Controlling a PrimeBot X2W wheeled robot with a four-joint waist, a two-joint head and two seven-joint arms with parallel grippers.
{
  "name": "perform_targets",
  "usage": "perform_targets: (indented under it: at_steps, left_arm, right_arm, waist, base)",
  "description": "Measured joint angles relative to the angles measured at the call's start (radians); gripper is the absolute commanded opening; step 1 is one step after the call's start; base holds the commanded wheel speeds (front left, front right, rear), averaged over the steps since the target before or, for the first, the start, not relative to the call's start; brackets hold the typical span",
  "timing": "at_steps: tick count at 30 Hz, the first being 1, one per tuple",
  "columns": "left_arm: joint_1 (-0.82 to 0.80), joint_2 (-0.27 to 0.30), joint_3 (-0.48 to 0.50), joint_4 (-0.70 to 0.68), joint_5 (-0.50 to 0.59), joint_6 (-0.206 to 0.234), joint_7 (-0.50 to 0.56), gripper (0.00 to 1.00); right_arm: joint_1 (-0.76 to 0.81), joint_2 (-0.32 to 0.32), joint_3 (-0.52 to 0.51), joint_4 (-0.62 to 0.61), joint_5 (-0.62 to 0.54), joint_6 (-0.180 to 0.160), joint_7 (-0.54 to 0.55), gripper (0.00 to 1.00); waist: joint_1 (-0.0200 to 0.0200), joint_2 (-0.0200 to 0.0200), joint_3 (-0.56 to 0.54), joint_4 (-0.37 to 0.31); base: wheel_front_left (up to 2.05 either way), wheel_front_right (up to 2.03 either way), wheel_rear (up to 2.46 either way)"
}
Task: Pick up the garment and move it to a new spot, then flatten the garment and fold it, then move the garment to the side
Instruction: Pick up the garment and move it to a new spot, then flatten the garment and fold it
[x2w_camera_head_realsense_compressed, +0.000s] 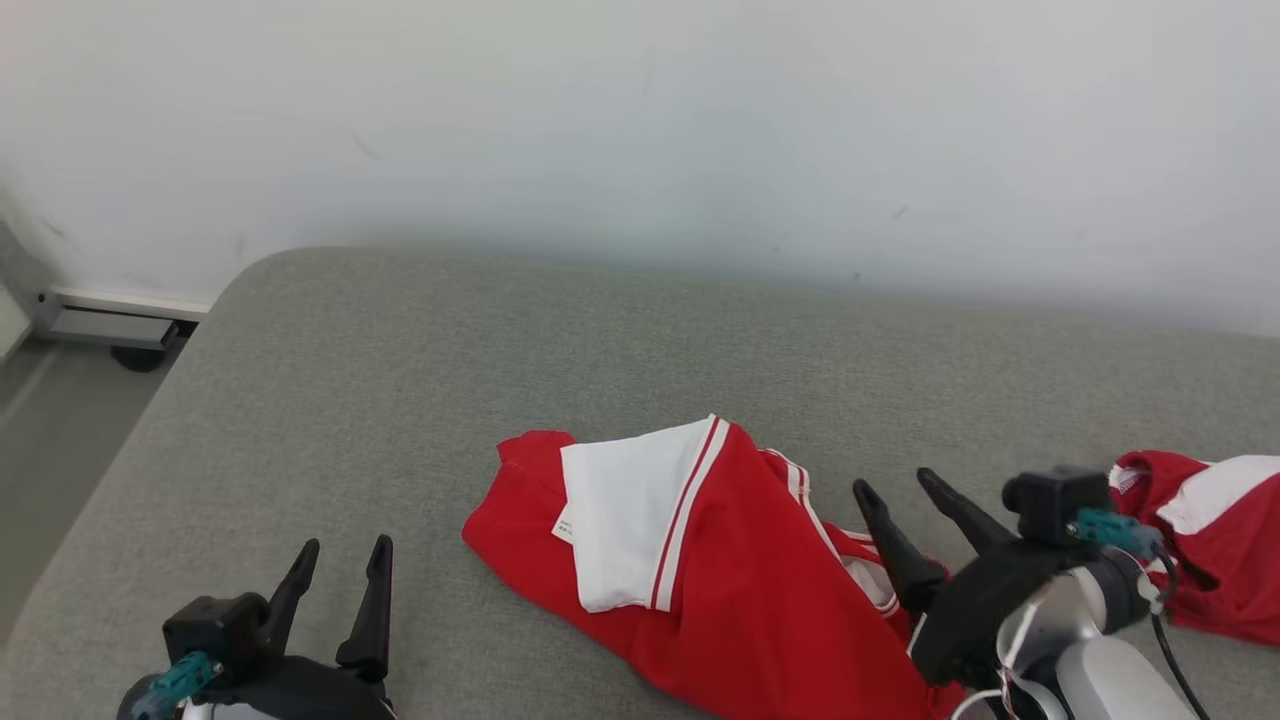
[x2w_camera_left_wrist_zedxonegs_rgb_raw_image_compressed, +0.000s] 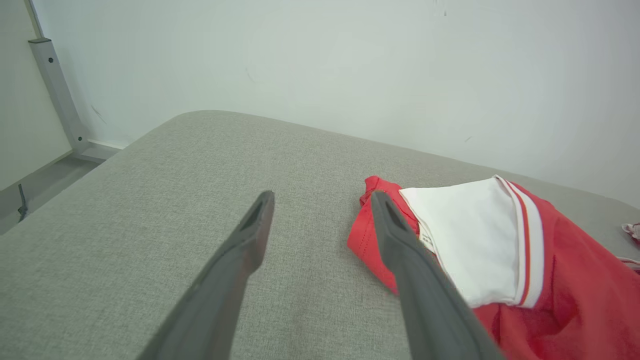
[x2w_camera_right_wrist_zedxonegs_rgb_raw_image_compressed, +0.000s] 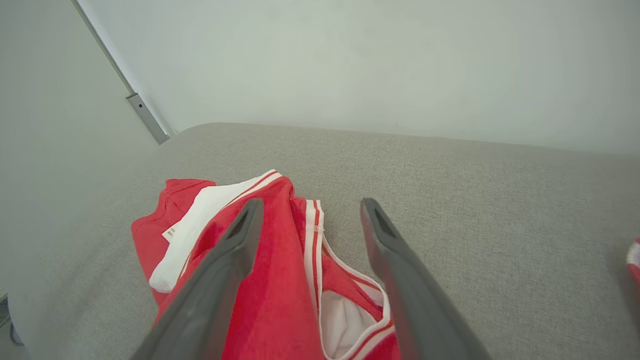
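Near the garment (x2w_camera_head_realsense_compressed: 740, 580), left arm (x2w_camera_head_realsense_compressed: 270, 690) and right arm (x2w_camera_head_realsense_compressed: 1100, 660) point forward, jaws spread wide.

Head view looking down, both wrist views low, close, sharing garment (x2w_camera_head_realsense_compressed: 740, 580)

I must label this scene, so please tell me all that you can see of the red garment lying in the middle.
The red garment is soft-looking fabric with a white panel, red-and-white striped trim and a small label. It lies crumpled, not flat, on the grey cushion. The open right claw is at its right edge; contact is unclear.
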Motion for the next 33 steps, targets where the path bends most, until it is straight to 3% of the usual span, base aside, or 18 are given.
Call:
perform_targets:
  at_steps: [14,23,33]
  left_arm:
    - [0.076,-0.082,0.136,-0.137,0.156,0.000,0.000,1.00]
    - [0.087,-0.134,0.131,-0.188,0.210,0.000,0.000,1.00]
    - [0.082,-0.166,0.103,-0.207,0.235,0.000,0.000,1.00]
  right_arm:
    - [-0.213,0.051,0.128,0.186,0.036,0.029,0.255,1.00]
    - [-0.345,0.063,0.168,0.340,0.043,0.025,0.389,1.00]
    - [-0.386,0.067,0.171,0.463,0.044,0.008,0.444,1.00]
  waist:
    - [0.0000,0.0000,0.015,0.054]
    - [0.0000,0.0000,0.030,0.095]
    - [0.0000,0.0000,0.055,0.173]
  base:
    - [0.00,0.00,0.00]
    - [0.00,0.00,0.00]
    - [0.00,0.00,0.00]
